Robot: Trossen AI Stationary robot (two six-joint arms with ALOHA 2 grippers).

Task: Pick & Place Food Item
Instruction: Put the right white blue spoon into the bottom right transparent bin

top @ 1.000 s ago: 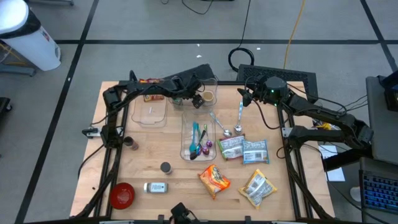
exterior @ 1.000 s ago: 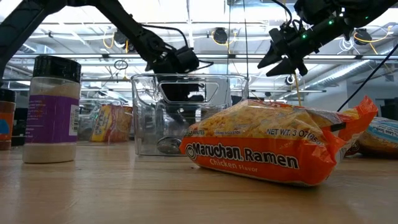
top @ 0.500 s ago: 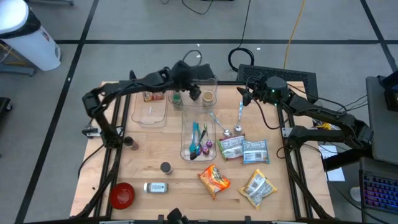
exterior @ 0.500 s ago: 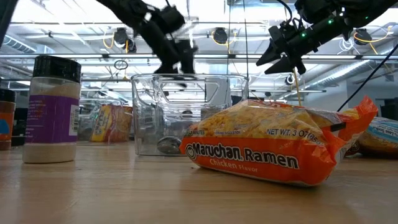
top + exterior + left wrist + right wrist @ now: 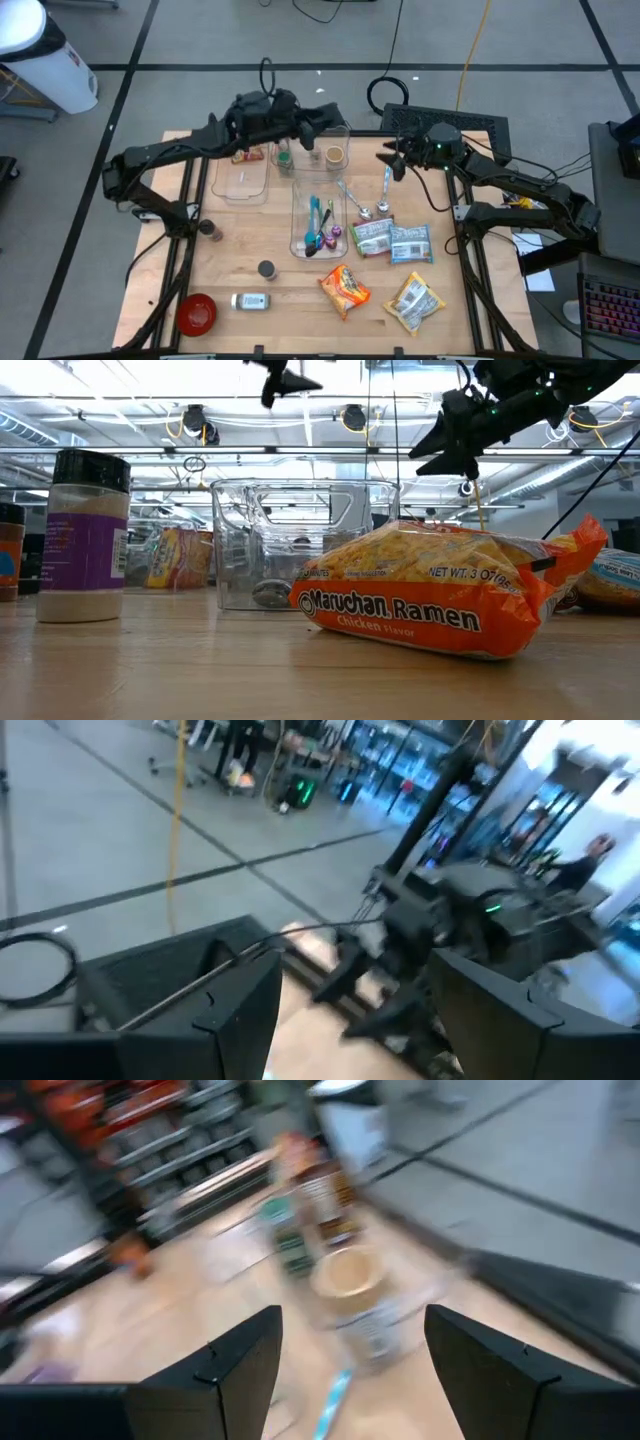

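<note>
**Both tools hanging empty over the far edge**

The left tool (image 5: 322, 117) is hovering high over the worktop's (image 5: 240, 250) far edge, fingers spread, gripping nothing. The right tool (image 5: 390, 160) is hanging near the far right corner, fingers likewise apart and empty. The ramen (image 5: 344, 288) is lying near the front edge, beside the clear bin (image 5: 318, 215).

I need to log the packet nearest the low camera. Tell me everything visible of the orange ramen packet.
The orange ramen packet is a soft, shiny plastic pouch, orange with a yellow upper part, printed "Maruchan Ramen, Chicken Flavor". It looks sealed and full, with a crimped end flaring at one side. It lies flat on the wooden table, slightly askew, near the front edge, just in front of the clear bin holding utensils. In the high view it appears to lie apart from the other packets. No tool touches it.
</note>
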